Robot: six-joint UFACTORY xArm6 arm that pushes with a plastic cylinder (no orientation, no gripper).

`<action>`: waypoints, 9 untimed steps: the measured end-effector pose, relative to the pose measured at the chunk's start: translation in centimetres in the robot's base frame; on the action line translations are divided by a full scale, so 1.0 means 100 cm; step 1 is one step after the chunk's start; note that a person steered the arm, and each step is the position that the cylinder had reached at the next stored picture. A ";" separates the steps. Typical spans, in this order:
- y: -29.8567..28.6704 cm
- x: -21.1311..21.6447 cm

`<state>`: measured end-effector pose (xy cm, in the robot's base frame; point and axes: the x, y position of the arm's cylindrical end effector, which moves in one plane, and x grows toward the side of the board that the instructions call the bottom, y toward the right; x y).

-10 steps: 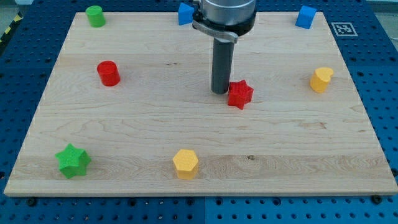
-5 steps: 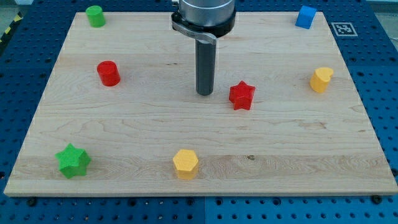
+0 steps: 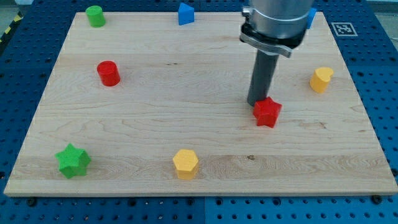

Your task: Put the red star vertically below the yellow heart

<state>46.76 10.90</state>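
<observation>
At the view's bottom you had a green star (image 3: 73, 160) near the left corner of the surface (image 3: 143, 130) and a yellow hexagon (image 3: 185, 163) at bottom centre; neither mattered to the push.

Further up, the red star (image 3: 267, 112) lay right of centre, and your tip (image 3: 258, 103) stood touching its upper-left side, or just short of touching; the pictures did not settle which. So the star lay down and to the view's right of the tip, which is the relation the next move hung on. The tool is a bare rod, with nothing to clench or release, so it held nothing and could only push.

The yellow heart (image 3: 321, 79) sat well apart from the star, further right and somewhat higher. By my judgement, the star needed to travel mostly rightward to end under the heart, and you were placed on roughly the correct side for that. A push from the upper left would also drive it downward, though, so it might want a more leftward contact.

Beyond these were a red cylinder (image 3: 108, 73) at the left, then a green cylinder (image 3: 95, 15) and a blue block (image 3: 185, 13) along the top edge.
</observation>
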 end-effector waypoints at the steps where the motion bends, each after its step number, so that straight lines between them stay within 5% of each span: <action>1: 0.014 0.016; 9: -0.013 0.072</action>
<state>53.99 9.62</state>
